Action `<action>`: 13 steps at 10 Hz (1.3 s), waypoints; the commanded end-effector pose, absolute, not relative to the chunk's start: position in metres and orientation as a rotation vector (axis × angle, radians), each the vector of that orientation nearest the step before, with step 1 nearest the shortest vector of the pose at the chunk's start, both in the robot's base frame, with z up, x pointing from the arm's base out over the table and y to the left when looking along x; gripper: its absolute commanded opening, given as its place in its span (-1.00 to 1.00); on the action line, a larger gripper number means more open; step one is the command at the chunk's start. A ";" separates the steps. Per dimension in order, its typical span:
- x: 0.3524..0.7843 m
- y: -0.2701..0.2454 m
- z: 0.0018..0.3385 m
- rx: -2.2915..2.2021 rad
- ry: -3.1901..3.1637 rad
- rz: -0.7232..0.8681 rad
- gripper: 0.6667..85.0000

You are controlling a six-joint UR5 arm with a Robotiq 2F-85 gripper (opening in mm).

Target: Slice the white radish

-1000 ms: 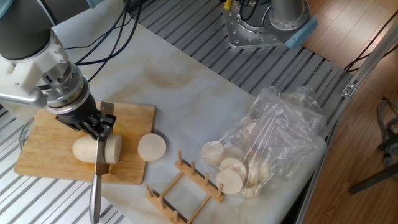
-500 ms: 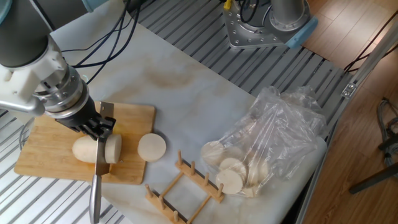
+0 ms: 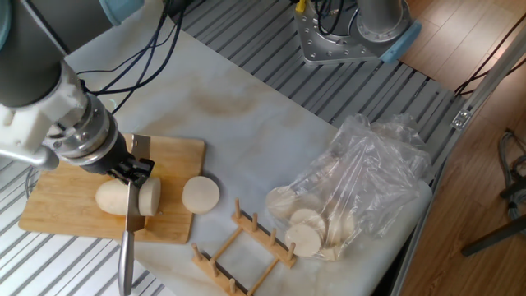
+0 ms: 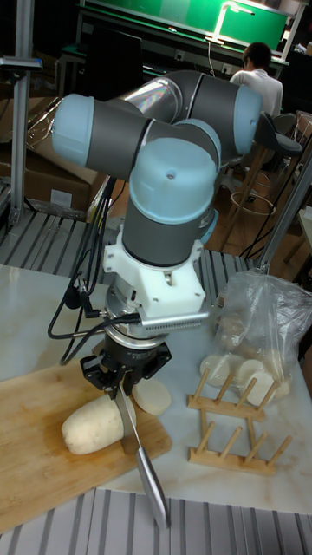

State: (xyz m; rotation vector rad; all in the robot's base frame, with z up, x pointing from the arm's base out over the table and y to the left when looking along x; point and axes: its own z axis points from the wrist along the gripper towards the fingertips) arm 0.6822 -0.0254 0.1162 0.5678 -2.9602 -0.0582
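Height unchanged, gripper (image 3: 134,170) clamps knife (image 3: 130,220) sunk through white radish (image 3: 127,197)

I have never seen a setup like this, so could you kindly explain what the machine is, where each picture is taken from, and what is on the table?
The machine is one jointed robot arm ending in a two-finger gripper. One picture looks down on the table from a fixed camera; the taller one faces the arm from the front above table height. The gripper is shut on a knife, blade down, handle pointing toward the table's edge. The blade stands in the white radish, which lies on a wooden cutting board. One cut slice lies at the board's edge. Beside it are a small wooden rack and a clear plastic bag holding more pale round slices.
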 end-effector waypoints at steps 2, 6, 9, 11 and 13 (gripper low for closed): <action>0.689 -0.023 0.118 0.517 -2.933 0.023 -0.42; 0.685 -0.022 0.114 0.513 -2.920 0.006 -0.49; 0.680 -0.021 0.112 0.525 -2.921 -0.022 -0.54; 0.679 -0.024 0.110 0.528 -2.919 -0.013 -0.59; 0.677 -0.029 0.108 0.527 -2.920 -0.002 -0.74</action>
